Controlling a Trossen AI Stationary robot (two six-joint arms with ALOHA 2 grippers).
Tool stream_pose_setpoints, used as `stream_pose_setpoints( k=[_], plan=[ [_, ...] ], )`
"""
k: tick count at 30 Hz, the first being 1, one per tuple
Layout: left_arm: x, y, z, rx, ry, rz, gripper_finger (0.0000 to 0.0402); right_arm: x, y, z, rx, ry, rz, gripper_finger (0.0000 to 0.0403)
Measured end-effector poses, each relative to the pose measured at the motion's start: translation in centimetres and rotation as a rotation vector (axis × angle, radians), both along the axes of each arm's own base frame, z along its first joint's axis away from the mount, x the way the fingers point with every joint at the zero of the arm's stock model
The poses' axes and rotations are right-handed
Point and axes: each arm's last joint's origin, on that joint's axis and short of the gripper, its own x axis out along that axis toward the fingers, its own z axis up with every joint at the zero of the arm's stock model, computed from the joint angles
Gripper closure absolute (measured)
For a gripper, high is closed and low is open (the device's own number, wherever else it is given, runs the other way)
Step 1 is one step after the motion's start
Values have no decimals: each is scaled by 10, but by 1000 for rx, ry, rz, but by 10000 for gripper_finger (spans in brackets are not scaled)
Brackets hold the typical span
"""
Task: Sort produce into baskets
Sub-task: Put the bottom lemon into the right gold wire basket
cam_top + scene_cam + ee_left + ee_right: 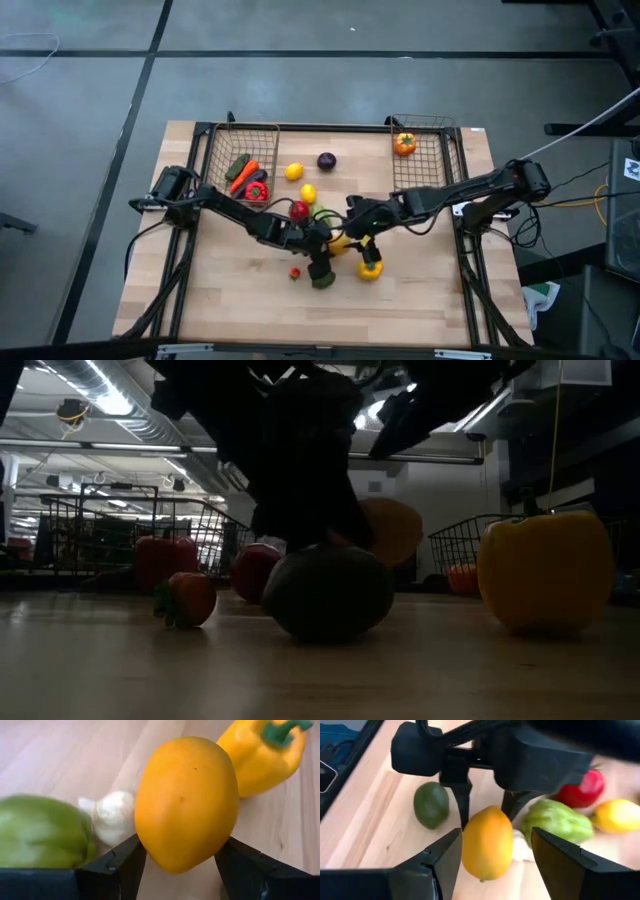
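- A lab or industrial workshop is indicated by exposed ceiling ducts (130,405) and strip lighting.
- A bare grey concrete floor (80,150) is seen around the wooden table (240,290).
- Loose cables (590,200) are visible nearby.
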Motion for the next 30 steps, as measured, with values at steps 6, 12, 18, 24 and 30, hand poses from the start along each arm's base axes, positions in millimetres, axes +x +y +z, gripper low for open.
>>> stream_pose_setpoints(
  k=[6,12,18,24,30],
  plan=[
    [6,7,5,5,-68,2,183,-21,-5,19,-19,13,-39,166],
    [9,9,7,12,-95,-3,183,-32,-8,18,-27,96,-107,166],
    [8,8,7,14,-86,-5,183,-31,-8,-3,-29,183,-136,166],
    [8,8,7,14,-88,-6,183,-36,-9,-22,-5,247,-158,166],
    [8,8,7,13,-91,-6,183,-38,-9,-33,4,242,-154,166]
  ],
)
